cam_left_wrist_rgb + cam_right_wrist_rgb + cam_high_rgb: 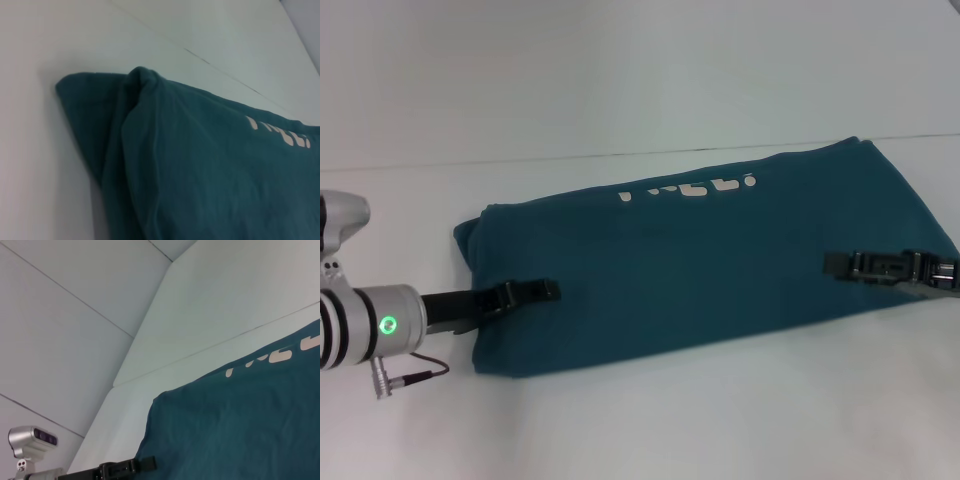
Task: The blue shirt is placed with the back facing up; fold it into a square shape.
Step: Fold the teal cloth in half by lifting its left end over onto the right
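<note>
The shirt [710,270] is lying across the middle of the head view on the white tabletop [650,420], folded into a long band that is running from the left centre up toward the upper right, with a strip of white lettering [688,188] showing near its upper edge. The left end effector [535,292] is reaching in from the lower left of the frame, its black fingers lying low over the shirt's left end; they are not pinching cloth. The right end effector [840,265] is coming in from the right edge at mid-height, its fingers stretching flat over the shirt's right part, likewise not pinching cloth. In the left wrist view the shirt [200,170] is filling the lower right, its folded corner bunching into a ridge. In the right wrist view the shirt [240,425] is covering the lower right, and the left end effector [145,463] is showing at the bottom edge.
</note>
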Tool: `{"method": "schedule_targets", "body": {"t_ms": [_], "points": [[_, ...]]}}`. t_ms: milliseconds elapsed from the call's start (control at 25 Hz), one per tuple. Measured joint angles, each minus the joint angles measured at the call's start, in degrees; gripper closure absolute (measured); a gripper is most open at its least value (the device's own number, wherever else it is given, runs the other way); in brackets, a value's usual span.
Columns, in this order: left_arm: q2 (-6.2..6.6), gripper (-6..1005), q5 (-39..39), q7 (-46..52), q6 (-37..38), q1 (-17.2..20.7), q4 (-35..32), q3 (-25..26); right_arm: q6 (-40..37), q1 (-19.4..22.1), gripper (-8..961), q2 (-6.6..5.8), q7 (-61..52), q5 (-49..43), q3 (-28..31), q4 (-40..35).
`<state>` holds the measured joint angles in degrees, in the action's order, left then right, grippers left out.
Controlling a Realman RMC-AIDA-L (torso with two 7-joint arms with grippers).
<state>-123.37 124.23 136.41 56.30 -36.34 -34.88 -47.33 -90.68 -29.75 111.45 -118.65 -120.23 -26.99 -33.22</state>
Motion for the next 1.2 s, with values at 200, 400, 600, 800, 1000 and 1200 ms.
{"method": "schedule_targets", "body": {"t_ms": [200, 400, 600, 800, 1000, 1200], "points": [[0.62, 230, 0.1, 2.8, 0.0, -0.5, 0.0, -0.4, 0.0, 0.3, 425, -0.02, 0.0, 0.1, 0.0, 0.0], [0.78, 376, -0.2, 3.0, 0.5, -0.4, -0.2, -0.2, -0.1, 0.3, 425, 0.0, 0.5, 0.2, 0.0, 0.1], [1.15, 572, -0.6, 3.0, 2.4, 0.1, -1.0, 0.7, -0.2, 0.3, 425, -0.01, 0.5, 0.2, 0.1, 0.4], [1.91, 752, -0.7, 3.6, 5.9, 1.4, -2.5, 2.2, -0.1, 0.3, 424, -0.05, 0.5, 0.2, 0.1, 0.5], [2.45, 926, -0.6, 4.6, 8.9, 3.3, -5.4, 3.3, -0.1, 0.3, 424, -0.07, 0.5, 0.2, 0.2, 0.5], [2.94, 950, -0.4, 4.6, 10.6, 3.5, -5.7, 5.1, 0.1, 0.2, 424, 0.06, 0.5, 0.2, 0.2, 0.5]]}}
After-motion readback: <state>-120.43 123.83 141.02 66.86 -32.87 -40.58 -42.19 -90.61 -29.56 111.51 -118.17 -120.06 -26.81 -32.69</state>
